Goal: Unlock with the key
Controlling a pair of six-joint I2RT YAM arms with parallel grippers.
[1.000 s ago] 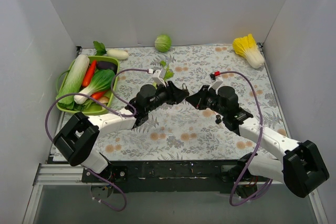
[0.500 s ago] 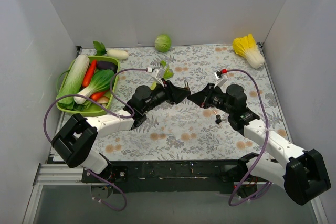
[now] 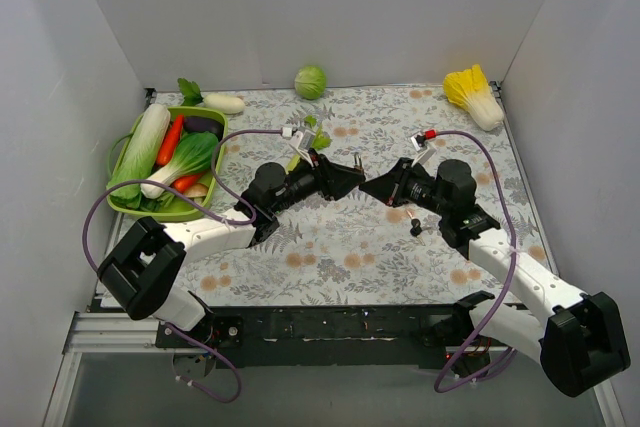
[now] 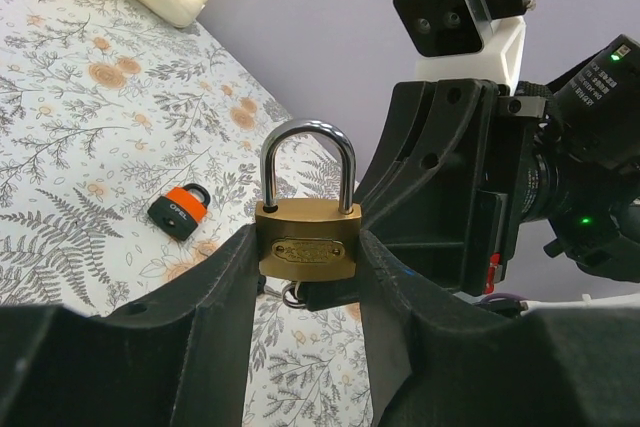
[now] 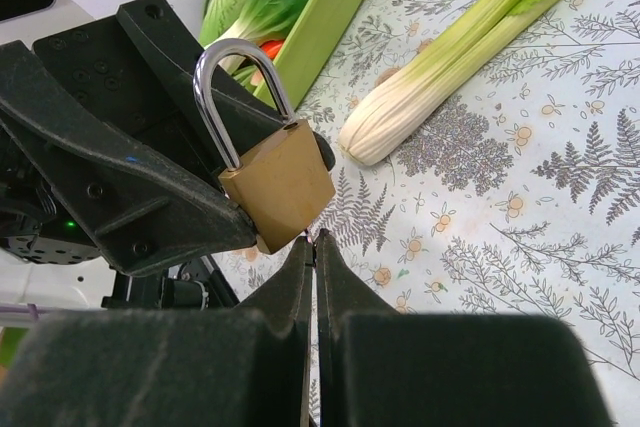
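Jaws of the left gripper (image 4: 305, 269) clamp the brass padlock (image 4: 307, 240) by its body, with the shackle upright and closed. Jaws of the right gripper (image 5: 312, 239) are pressed together, apparently on the key (image 4: 293, 294), a silvery sliver at the lock's underside. Alignment looks done, insertion depth is unclear, and turning and shackle release remain.

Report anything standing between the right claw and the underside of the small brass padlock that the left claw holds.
Nothing visible does. The shut right claw has its tips right at the bottom edge of the small brass padlock, gripped shackle-up by the left claw. The key itself cannot be made out.
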